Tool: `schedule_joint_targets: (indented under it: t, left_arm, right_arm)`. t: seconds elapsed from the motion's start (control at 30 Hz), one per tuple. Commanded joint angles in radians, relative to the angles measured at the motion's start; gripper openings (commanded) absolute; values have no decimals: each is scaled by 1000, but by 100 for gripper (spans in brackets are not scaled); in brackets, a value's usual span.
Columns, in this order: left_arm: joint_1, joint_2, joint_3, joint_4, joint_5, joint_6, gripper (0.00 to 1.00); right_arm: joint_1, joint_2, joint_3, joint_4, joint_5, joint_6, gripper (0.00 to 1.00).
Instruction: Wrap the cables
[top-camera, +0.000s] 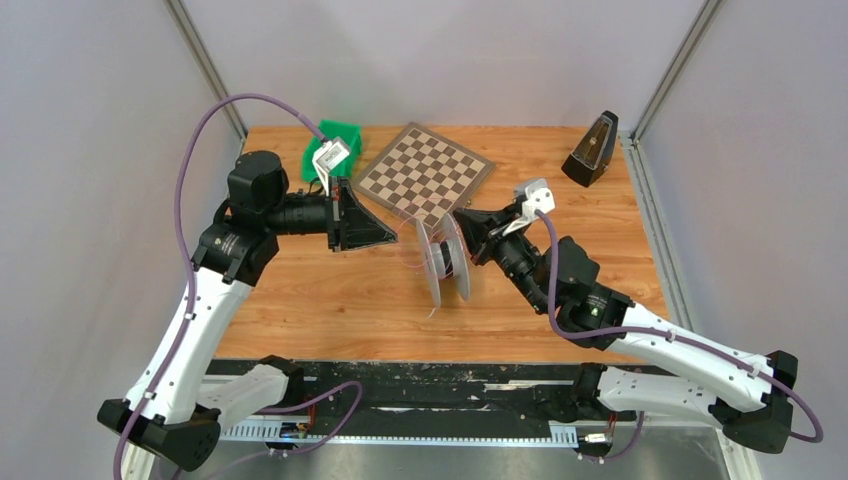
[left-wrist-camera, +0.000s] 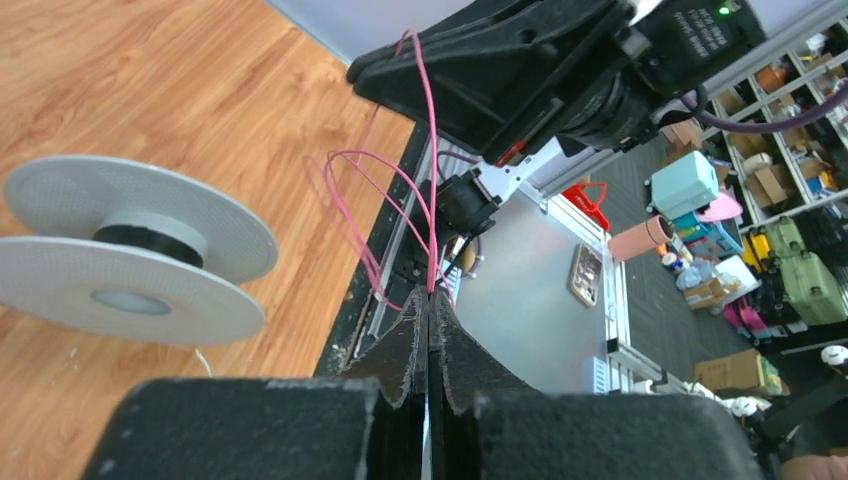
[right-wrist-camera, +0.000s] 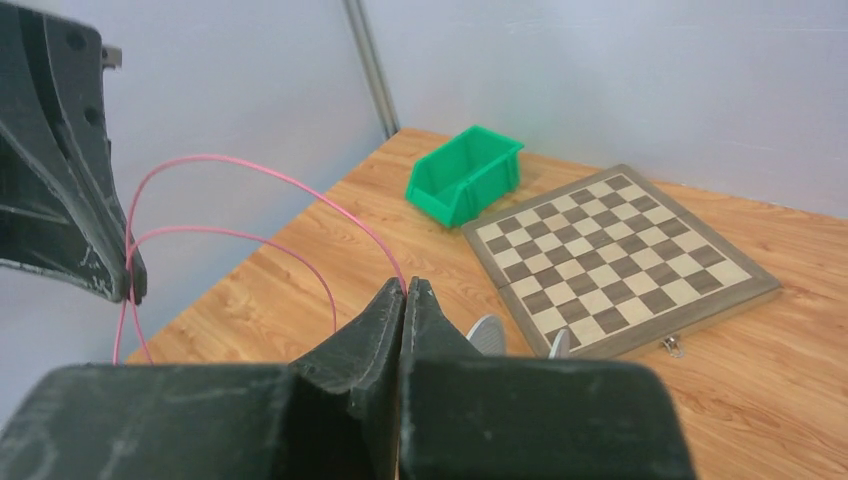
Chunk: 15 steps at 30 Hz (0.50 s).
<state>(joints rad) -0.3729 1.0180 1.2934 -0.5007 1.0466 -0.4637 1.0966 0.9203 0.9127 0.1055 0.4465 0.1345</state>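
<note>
A white spool (top-camera: 444, 260) with a dark hub stands on edge mid-table, also in the left wrist view (left-wrist-camera: 135, 248). A thin pink cable (left-wrist-camera: 432, 170) loops between my two grippers above it. My left gripper (top-camera: 392, 238) is shut on the pink cable, its jaws pressed together (left-wrist-camera: 430, 296). My right gripper (top-camera: 458, 217) is shut on the same cable (right-wrist-camera: 260, 175) at its tip (right-wrist-camera: 405, 285), just right of the spool. The spool's rims peek out behind my right fingers (right-wrist-camera: 487, 333).
A chessboard (top-camera: 424, 172) lies at the back centre, a green bin (top-camera: 331, 148) to its left, and a black metronome (top-camera: 591, 149) at the back right. The table's front edge with a black rail (top-camera: 420, 385) runs between the arm bases.
</note>
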Motion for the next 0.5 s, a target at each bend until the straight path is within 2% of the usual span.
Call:
schedule_joint_targets:
  t: [0.0, 0.13, 0.27, 0.3, 0.37, 0.47]
  left_arm:
    - [-3, -9, 27, -58, -38, 31, 0]
    - [-4, 0, 70, -221, -202, 111, 0]
    - [-3, 11, 112, -368, -514, 148, 0]
    - [-3, 4, 109, -381, -628, 146, 0]
    - [-3, -19, 94, -404, -802, 132, 8]
    - [-2, -90, 43, -380, -978, 109, 12]
  right_arm:
    - [-2, -4, -12, 81, 115, -22, 0]
    - [-11, -21, 8, 122, 186, -51, 0]
    - [-65, -34, 32, 198, 194, -107, 0]
    - [-84, -30, 43, 214, 182, -124, 0]
    - [-120, -15, 72, 228, 136, -163, 0]
    - [-165, 28, 132, 222, -13, -199, 0]
